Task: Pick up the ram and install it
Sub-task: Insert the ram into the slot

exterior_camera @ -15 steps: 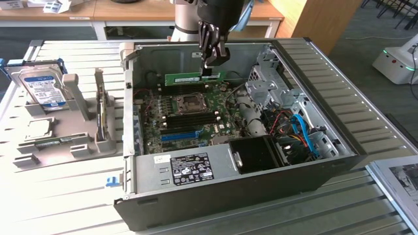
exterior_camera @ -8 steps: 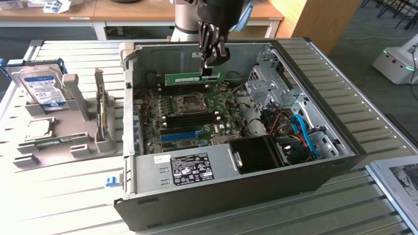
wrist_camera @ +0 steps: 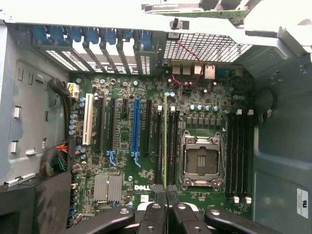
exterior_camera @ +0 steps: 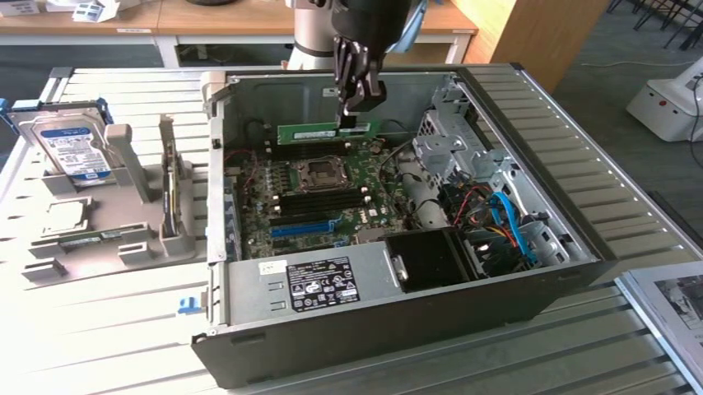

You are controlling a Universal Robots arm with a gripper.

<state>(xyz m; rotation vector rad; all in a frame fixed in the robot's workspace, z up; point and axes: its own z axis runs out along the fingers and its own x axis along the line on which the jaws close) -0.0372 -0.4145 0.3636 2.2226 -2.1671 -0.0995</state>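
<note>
Half the job, by my reading, is behind you: the ram (exterior_camera: 328, 130) is off its rest and in the grip of the gripper (exterior_camera: 353, 115), so count the pick-up as done. The fingers (wrist_camera: 157, 214) stand narrow, pinched together on the stick's upper edge, with the board hanging on edge beneath them.

Take the processor socket (exterior_camera: 321, 171) as your mark. In the exterior view the ram sits inside the open computer case (exterior_camera: 528, 271), just beyond the socket on its far side, long edge running level. From the wrist view you look straight down its thin green edge (wrist_camera: 165, 141), which runs just beside the socket (wrist_camera: 200, 156) and along the black memory slots (wrist_camera: 172, 146) that flank it (there is a second bank of slots on the socket's other side, untouched).

What is left, as I judge it, is the seating itself. You cannot tell from these views whether the lower edge touches a slot or hangs just above one, and the stick appears to lie between two slots rather than squarely over one, so treat the install as not yet done.
</note>
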